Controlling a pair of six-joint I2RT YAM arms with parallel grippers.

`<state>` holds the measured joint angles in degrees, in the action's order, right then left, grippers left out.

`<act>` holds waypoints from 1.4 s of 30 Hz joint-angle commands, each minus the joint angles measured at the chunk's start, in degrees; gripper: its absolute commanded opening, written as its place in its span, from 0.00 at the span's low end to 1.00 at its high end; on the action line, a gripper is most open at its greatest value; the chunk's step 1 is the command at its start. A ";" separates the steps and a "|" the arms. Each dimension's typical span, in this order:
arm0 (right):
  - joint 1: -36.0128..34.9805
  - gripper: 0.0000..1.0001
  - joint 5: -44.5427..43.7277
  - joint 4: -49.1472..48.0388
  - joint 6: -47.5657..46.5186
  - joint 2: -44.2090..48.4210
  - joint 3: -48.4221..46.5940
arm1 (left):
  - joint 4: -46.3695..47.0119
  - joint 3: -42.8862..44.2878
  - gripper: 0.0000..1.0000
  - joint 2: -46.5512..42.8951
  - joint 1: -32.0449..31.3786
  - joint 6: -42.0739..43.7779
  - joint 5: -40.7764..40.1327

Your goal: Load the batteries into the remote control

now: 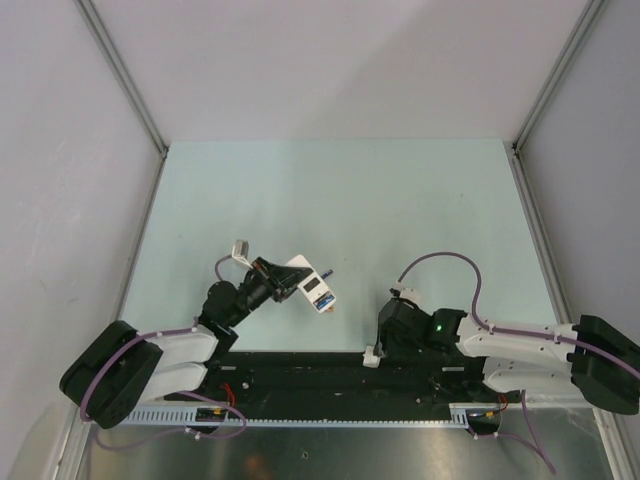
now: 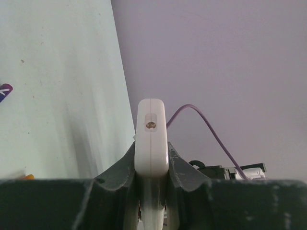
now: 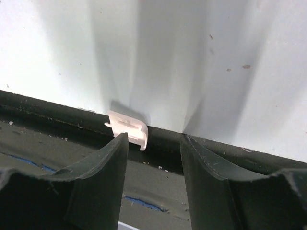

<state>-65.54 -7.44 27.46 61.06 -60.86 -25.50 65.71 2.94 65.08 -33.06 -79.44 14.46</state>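
Your left end effector (image 2: 151, 147) clenches the slim white plastic remote control (image 2: 151, 127) at centre frame; right end effector (image 3: 154, 139) released

The remote control (image 2: 151, 143) is smooth, faintly glossy white plastic; the table (image 1: 350, 190) beneath it looks matt and lightly speckled.

Top cam high behind both arm bases, looking down on whole desk (image 1: 340, 190); left wrist cam tight behind left hand (image 2: 151, 153), facing along desk toward wall (image 2: 216, 57); right wrist cam tight behind right hand (image 3: 153, 141), aimed at desk's near edge; all share desk.
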 commanded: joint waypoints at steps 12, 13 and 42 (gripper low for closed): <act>2.43 0.33 4.10 -12.61 -4.02 -4.53 2.29 | 0.12 -0.65 0.00 0.22 -0.78 1.74 -1.27; 2.35 0.30 4.28 -12.78 -4.10 -4.79 2.29 | 0.03 -0.74 0.00 0.22 -0.87 1.74 -1.27; 3.93 0.00 -56.00 31.60 -22.03 -40.54 -40.77 | -2.16 -4.35 0.00 -6.80 -0.60 1.92 -0.57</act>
<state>-61.52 -50.68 53.49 40.80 -97.12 -64.01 62.72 2.87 61.32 -33.54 -78.94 13.69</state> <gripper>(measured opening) 0.022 0.254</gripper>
